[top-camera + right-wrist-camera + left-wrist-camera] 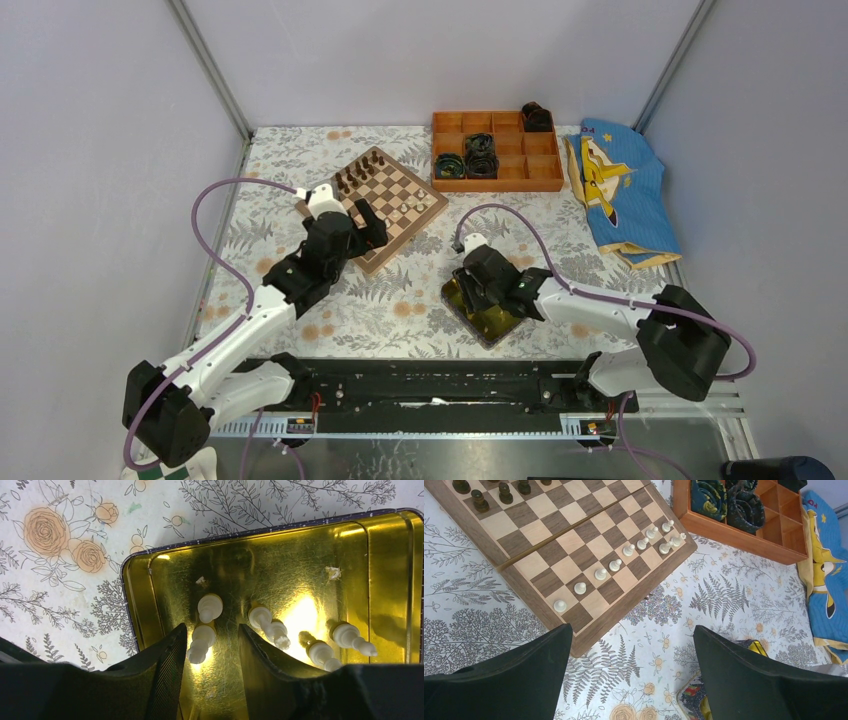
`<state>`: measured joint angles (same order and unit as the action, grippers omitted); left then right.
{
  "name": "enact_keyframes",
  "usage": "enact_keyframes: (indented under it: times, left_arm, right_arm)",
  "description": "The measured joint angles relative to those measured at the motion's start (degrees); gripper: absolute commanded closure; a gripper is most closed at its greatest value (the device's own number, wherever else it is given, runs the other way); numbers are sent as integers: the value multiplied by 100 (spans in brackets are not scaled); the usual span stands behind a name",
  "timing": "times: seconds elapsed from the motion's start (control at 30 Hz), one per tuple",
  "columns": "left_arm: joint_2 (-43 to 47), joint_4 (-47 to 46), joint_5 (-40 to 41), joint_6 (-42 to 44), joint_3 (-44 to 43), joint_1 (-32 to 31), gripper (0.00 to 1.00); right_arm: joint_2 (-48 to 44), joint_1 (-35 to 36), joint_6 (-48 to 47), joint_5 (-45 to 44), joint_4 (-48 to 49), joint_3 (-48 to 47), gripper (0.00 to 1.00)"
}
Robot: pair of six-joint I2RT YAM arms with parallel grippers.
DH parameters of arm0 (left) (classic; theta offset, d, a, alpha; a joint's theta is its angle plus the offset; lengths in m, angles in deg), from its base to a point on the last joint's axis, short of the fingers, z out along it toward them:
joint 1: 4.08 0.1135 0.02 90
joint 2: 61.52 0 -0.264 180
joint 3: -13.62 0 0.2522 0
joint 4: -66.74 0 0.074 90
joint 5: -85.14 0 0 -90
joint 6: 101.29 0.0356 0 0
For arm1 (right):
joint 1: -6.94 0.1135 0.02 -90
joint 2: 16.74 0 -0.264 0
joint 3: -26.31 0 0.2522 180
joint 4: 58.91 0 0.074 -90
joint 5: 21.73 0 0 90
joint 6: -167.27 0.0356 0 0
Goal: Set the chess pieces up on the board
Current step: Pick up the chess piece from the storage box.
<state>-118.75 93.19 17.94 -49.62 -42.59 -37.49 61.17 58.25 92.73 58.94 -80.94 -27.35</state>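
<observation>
The board [385, 205] lies at the back centre; in the left wrist view [574, 535] a row of several cream chess pieces [614, 565] stands along its near side, with two more [671, 542] by the right corner. My left gripper [631, 628] is open and empty, above the table just off the board's near corner [365, 232]. My right gripper [212, 628] is open, low over the yellow tray [135, 595], its jaws either side of a standing cream piece [200, 647] next to the left finger. Several more cream pieces [270, 625] stand in the tray.
Dark brown pieces [479, 500] stand on the board's far side. An orange compartment box [497, 150] with dark rolled items sits at the back. A blue cartoon cloth [620, 190] lies at the right. The tray [490, 320] sits near the front, right of centre.
</observation>
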Motion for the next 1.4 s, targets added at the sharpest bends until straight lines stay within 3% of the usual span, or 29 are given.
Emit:
enact_keyframes:
  times: [0.4, 0.77, 1.0, 1.17, 1.4]
  left_arm:
    - [0, -7, -76, -31, 9, 0, 1]
    - [0, -22, -96, -42, 61, 0, 1]
    - [0, -26, -98, -44, 87, 0, 1]
    - [2, -26, -98, -46, 111, 0, 1]
    - [2, -26, -98, -46, 116, 0, 1]
  right_arm:
    - [232, 2, -20, 37, 48, -122, 53]
    - [455, 2, -48, 39, 129, -236, 62]
    - [487, 2, -68, 35, 129, -236, 76]
    - [487, 2, -85, 20, 127, -240, 95]
    - [481, 4, -109, -17, 105, -321, 100]
